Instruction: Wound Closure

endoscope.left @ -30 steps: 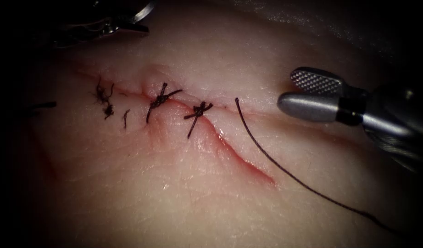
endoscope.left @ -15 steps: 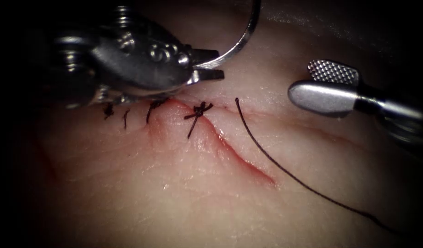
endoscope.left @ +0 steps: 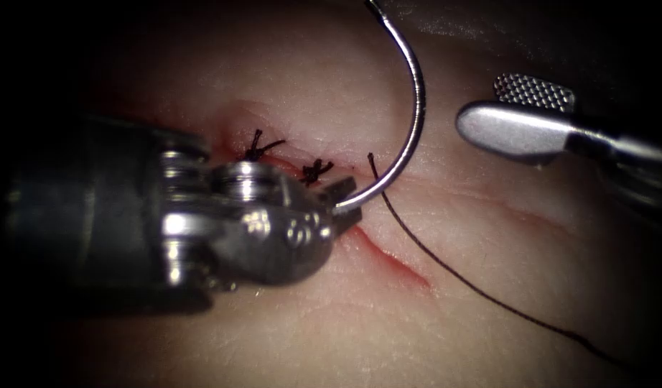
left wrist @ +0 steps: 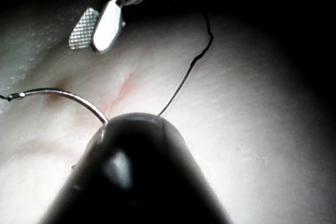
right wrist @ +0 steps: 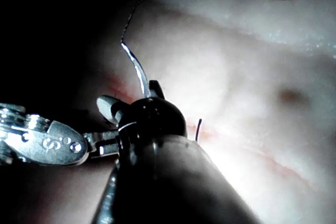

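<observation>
We see the left tool (endoscope.left: 343, 203) clamped on one end of the needle (endoscope.left: 416, 122), which arcs clear above the cut (endoscope.left: 388, 259) (not in tissue (endoscope.left: 288, 338)); the right tool (endoscope.left: 521, 115) gapes empty nearby.

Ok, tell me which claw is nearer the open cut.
Left. The left claw holds the needle by one end right over the cut; the right claw hovers open, up right of it.
</observation>
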### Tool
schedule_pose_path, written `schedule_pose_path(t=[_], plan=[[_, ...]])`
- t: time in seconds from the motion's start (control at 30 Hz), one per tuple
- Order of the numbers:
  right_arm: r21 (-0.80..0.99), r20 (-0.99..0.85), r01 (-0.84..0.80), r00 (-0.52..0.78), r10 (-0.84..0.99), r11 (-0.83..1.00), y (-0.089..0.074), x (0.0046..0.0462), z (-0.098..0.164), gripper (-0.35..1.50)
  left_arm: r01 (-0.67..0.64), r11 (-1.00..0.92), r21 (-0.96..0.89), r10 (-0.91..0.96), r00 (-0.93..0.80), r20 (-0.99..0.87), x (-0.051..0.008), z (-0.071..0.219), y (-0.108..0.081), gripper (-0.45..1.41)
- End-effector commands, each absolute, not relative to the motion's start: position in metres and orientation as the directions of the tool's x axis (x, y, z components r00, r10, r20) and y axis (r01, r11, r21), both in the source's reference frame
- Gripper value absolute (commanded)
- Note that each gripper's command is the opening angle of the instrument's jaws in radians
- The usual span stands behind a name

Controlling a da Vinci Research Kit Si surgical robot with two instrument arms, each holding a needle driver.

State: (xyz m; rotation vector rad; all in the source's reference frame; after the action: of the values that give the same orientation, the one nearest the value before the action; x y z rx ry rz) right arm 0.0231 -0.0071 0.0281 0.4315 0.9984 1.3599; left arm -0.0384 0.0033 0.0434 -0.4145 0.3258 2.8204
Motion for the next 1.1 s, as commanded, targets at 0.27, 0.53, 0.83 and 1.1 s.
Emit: schedule_pose_path(t=[0.27,0.53,0.83,1.1], plan=[[0.649,-0.375,-0.72,-0.022,0.927,0.246,-0.007,0.0245,0.0294,1.08,-0.231,-0.93,0.287,0.151,-0.949,-0.278,-0.0402,0.0433,0.003,-0.45],[0.513,-0.426,-0.804,0.065,0.902,0.3,-0.007,0.0253,0.0293,1.06,-0.219,-0.903,0.369,0.141,-0.964,-0.227,-0.0412,0.0434,0.0024,-0.45],[0.473,-0.446,-0.817,0.1,0.889,0.329,-0.0074,0.0268,0.0296,0.74,-0.197,-0.894,0.403,0.133,-0.974,-0.181,-0.0412,0.0434,0.0022,-0.45],[0.433,-0.479,-0.824,0.135,0.868,0.366,-0.0072,0.0281,0.0308,0.32,-0.17,-0.894,0.414,0.101,-0.978,-0.183,-0.0414,0.0432,0.0021,-0.45]])
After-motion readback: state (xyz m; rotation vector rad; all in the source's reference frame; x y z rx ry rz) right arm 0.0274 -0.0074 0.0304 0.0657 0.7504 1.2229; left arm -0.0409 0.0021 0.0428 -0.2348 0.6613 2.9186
